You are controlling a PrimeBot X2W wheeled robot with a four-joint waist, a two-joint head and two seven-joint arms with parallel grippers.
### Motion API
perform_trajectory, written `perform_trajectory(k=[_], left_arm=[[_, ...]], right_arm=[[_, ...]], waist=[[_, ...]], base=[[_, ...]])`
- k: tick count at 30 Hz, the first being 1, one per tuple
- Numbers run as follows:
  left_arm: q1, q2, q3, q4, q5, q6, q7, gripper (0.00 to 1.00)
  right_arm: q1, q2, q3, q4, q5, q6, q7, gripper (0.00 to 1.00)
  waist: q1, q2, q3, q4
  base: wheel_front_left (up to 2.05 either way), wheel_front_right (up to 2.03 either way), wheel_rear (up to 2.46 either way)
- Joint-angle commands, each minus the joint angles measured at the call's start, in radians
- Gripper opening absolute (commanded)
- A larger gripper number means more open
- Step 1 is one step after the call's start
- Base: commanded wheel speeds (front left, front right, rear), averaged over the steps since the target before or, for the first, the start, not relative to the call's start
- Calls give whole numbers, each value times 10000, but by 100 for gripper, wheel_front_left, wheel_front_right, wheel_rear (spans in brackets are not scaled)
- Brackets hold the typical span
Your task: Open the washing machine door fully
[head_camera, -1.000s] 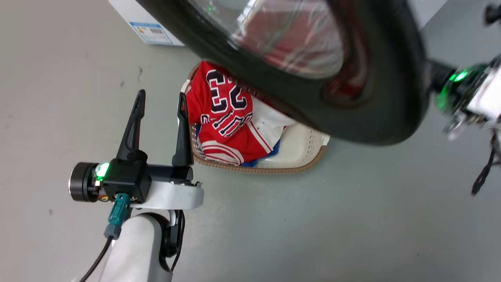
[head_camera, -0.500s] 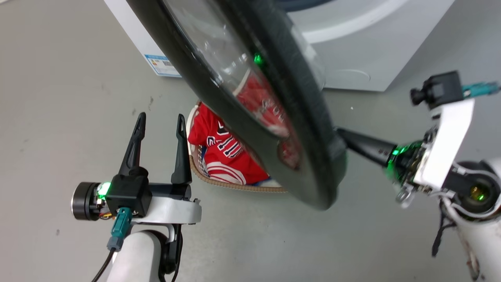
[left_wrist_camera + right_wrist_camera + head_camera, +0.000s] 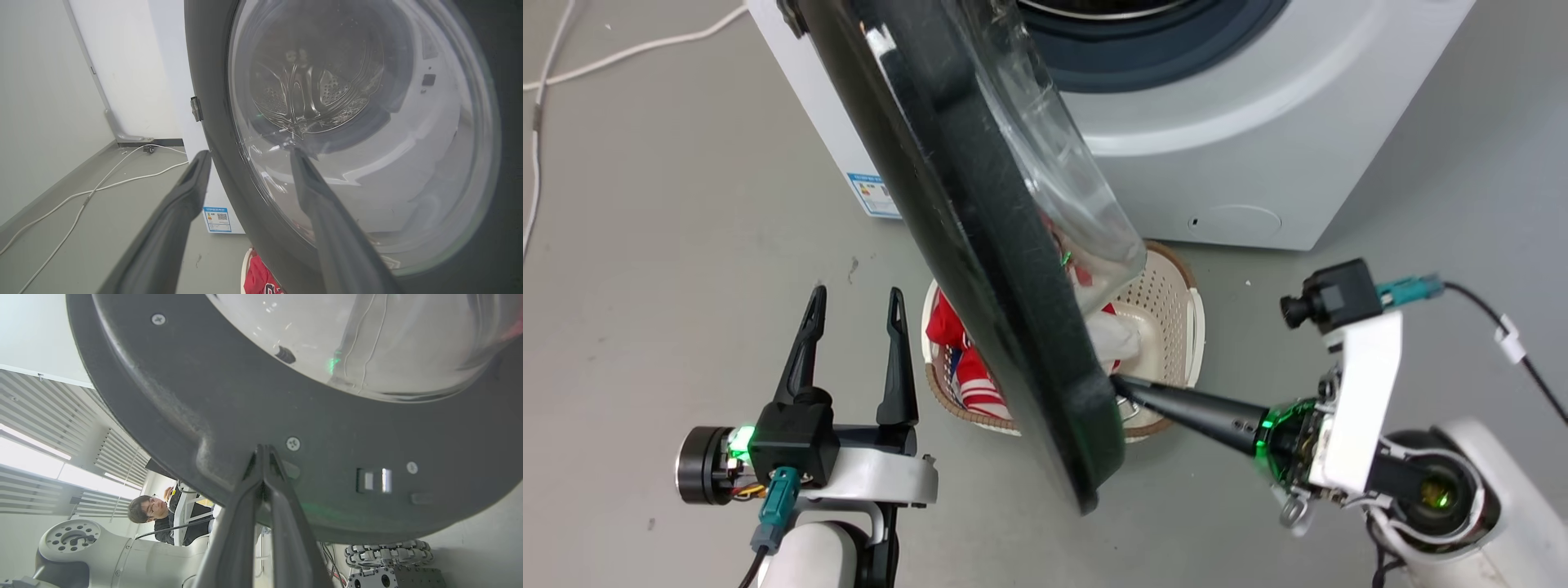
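- Swung wider since half a second ago: the washing machine door [image 3: 980,245] now stands edge-on in the head view, out from the washing machine [image 3: 1241,163]; the camera has shifted too, so part of the change is the view
- Head view: door hinged at the machine's left front corner, free edge out in front of the machine, over a laundry basket [image 3: 1176,302]. Right gripper [image 3: 1123,384] has its fingers together, clamped on nothing, tips against the door's machine-facing side near the free edge. Left gripper [image 3: 858,292] idle in front of the machine, fingers apart, on the door's outer side
- Left wrist view: left gripper [image 3: 249,157] parted and empty, close to the door's outer face [image 3: 212,102]; steel drum [image 3: 306,94] seen through the glass
- Right wrist view: right gripper [image 3: 261,457] closed to a point on the door's dark inner rim [image 3: 163,396], beside a screw; a person [image 3: 151,514] sits beyond
- Judgement: door partly open, swing unfinished. Keep the tips near the free edge for leverage and follow the hinge arc; a straight push would likely slide off the smooth plastic. Move the left gripper out of the door's path
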Motion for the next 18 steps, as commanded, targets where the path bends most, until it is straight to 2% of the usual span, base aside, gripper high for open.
perform_trajectory(k=[1,18], left_arm=[[128,-9,25,11,10,-20,-27,100],[686,-9,226,140,77,0,-27,100]], right_arm=[[275,147,135,-25,69,28,-38,0],[1001,971,580,525,135,28,-463,0]], waist=[[1,0,-182,33],[1,0,-941,-102]], base=[[0,0,0],[0,0,0]])
